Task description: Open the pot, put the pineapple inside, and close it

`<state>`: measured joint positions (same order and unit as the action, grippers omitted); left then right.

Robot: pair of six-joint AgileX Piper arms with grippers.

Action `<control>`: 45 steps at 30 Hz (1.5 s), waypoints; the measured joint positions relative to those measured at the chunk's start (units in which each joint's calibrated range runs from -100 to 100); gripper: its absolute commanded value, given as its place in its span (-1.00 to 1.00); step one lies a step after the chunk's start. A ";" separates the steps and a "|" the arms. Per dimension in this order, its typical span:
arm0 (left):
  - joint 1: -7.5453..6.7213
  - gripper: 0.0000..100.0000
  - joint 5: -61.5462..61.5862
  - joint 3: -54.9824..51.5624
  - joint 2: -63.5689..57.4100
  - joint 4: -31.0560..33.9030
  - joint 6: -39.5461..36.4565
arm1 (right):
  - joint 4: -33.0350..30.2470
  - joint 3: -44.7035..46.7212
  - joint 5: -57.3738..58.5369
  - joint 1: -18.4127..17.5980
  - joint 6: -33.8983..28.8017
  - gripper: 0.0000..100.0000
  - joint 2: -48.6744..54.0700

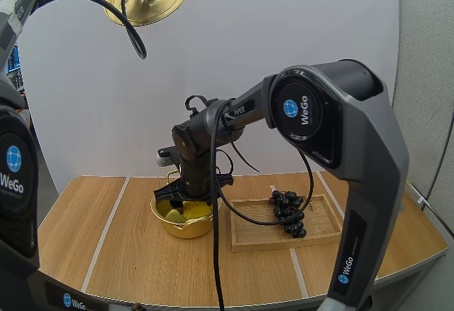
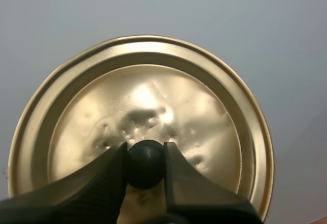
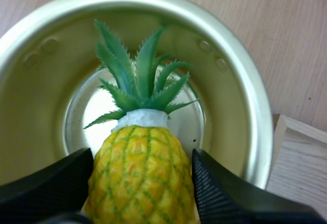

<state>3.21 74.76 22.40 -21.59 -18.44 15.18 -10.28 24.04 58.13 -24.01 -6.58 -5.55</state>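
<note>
Pinching lid [image 2: 153,91] knob [image 2: 145,163] is left tool [image 2: 145,150]; right tool [image 3: 144,156] clamps pineapple [image 3: 143,183] in pot [image 3: 240,106].

- Pot [image 1: 186,227] mouth uncovered; lid [image 1: 145,2] up high, well apart.
- Right gripper [image 3: 144,155] and pineapple [image 3: 143,183] fill the mouth.
- Tray [image 1: 255,238] with grapes [image 1: 287,211] just beside pot's right; left side free.

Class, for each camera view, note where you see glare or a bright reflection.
Left wrist view: mottled white glare on the lid just above its knob. Right wrist view: the pot floor shines bright behind the pineapple leaves. High view: the raised lid gleams only softly.
</note>
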 measured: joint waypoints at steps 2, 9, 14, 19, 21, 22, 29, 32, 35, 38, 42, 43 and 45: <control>0.00 -1.00 0.00 0.00 0.00 0.00 0.00 | 0.00 0.00 -0.55 0.00 0.00 -1.00 -0.70; 0.00 -1.00 0.00 0.00 0.00 0.00 0.00 | 0.00 0.00 -1.71 0.00 0.00 -1.00 -1.95; 0.00 -1.00 0.00 0.00 0.00 0.00 0.00 | 0.00 0.00 -1.91 0.00 0.00 -0.86 -1.95; 0.00 -1.00 0.00 0.00 0.00 0.00 0.00 | 1.97 0.00 -2.04 0.00 2.44 1.00 -1.95; 0.00 -1.00 0.00 0.00 0.00 0.00 0.00 | 2.65 0.00 -2.04 0.00 3.15 1.00 -1.95; 0.00 -1.00 0.00 0.00 0.00 0.00 0.00 | 2.87 0.00 -2.10 0.00 3.28 1.00 -1.95; 0.00 -1.00 0.00 0.00 0.00 0.00 0.00 | 2.98 0.00 -1.95 0.00 3.75 1.00 -1.95; 0.00 -1.00 0.00 0.00 0.00 0.00 0.00 | 2.98 0.00 -1.53 0.00 3.75 1.00 -1.37; 0.00 -1.00 0.00 0.00 0.00 0.00 0.00 | 2.67 0.00 -0.63 0.00 3.75 1.00 1.72; 0.00 -1.00 0.00 0.00 0.00 0.00 0.00 | 2.67 0.00 0.19 0.00 3.75 1.00 5.07; 0.00 -1.00 0.00 0.00 0.00 0.00 0.00 | 3.13 0.00 4.82 0.00 3.85 1.00 15.23; 0.00 -1.00 0.00 0.00 0.00 0.00 0.00 | 3.13 0.00 5.82 0.00 3.97 1.00 16.99; 0.00 -1.00 0.00 0.00 0.00 0.00 0.00 | 3.24 0.00 6.98 0.00 4.08 1.00 19.14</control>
<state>3.21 74.76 22.40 -21.59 -18.44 15.18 -7.03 24.04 65.11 -24.01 -2.50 13.60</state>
